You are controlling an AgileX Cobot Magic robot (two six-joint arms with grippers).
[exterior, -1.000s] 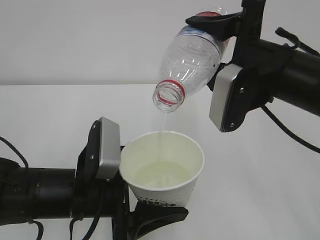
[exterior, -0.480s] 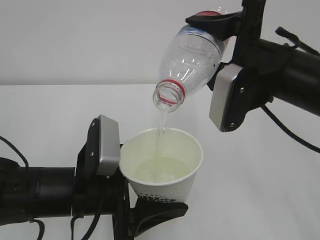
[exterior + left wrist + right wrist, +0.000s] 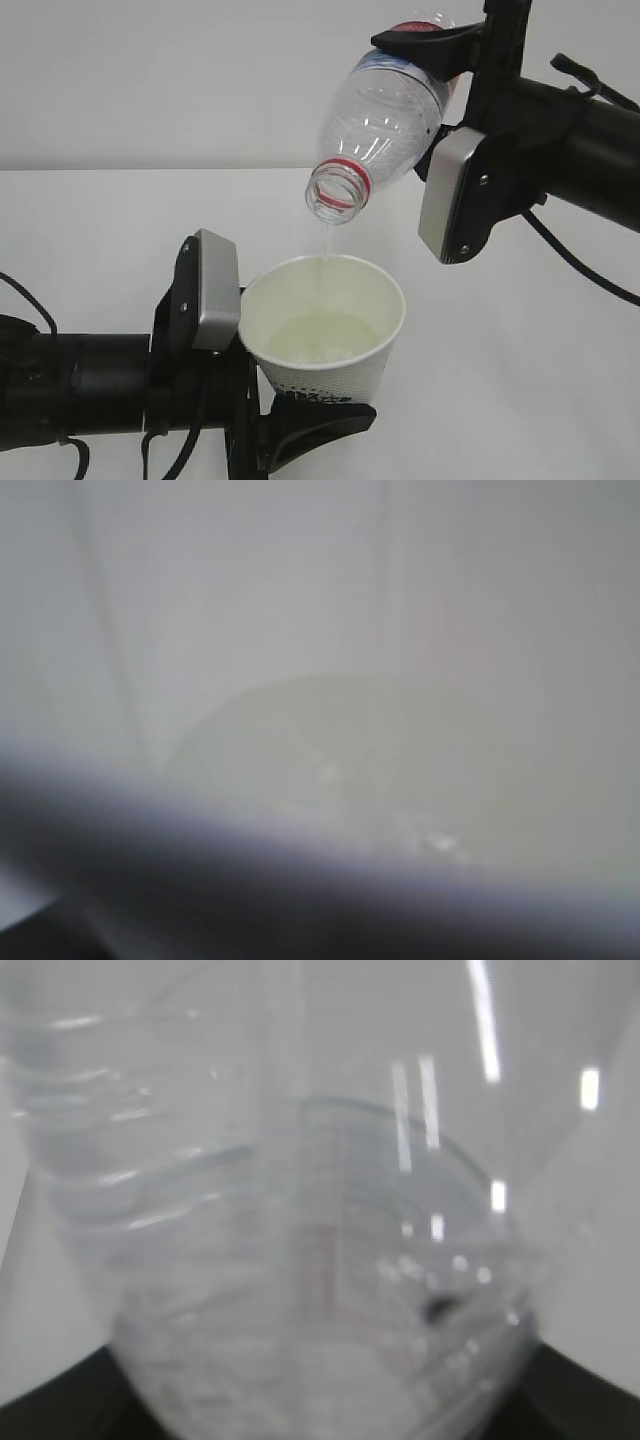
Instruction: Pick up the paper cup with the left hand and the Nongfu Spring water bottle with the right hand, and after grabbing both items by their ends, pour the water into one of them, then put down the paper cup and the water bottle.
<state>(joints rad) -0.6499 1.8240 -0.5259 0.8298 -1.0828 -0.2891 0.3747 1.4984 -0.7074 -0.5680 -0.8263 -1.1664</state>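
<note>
Exterior view: a small white tapered paper cup (image 3: 325, 335) is held upright above the white tabletop (image 3: 520, 370), low and centre-left. The cup is clamped near its base by the left gripper (image 3: 300, 415); its black jaws are closed around the lower wall, where dark printing is partly seen. A pale pool of clear water (image 3: 318, 342) lies in the cup's bottom.

Above and to the right of the cup, a clear plastic bottle with a red neck ring (image 3: 385, 115) is held tilted, its open mouth pointing down and left, over the cup's opening. The bottle is gripped at its base end by the right gripper (image 3: 430, 45); its black jaws are closed on the bottle, with a patch of red label showing at the clamp. A thin stream of water is seen falling from the mouth into the cup. Bottle and cup are apart, not touching. The bottle's body looks largely emptied.

Left wrist view: blurred; the cup's white inner wall (image 3: 300, 600) and the pale pool (image 3: 340, 750) are made out, with a dark out-of-focus band across the bottom.

Right wrist view: the frame is filled by the ribbed clear wall of the bottle (image 3: 300, 1210), seen along its length; dark jaw parts show at the lower corners.
</note>
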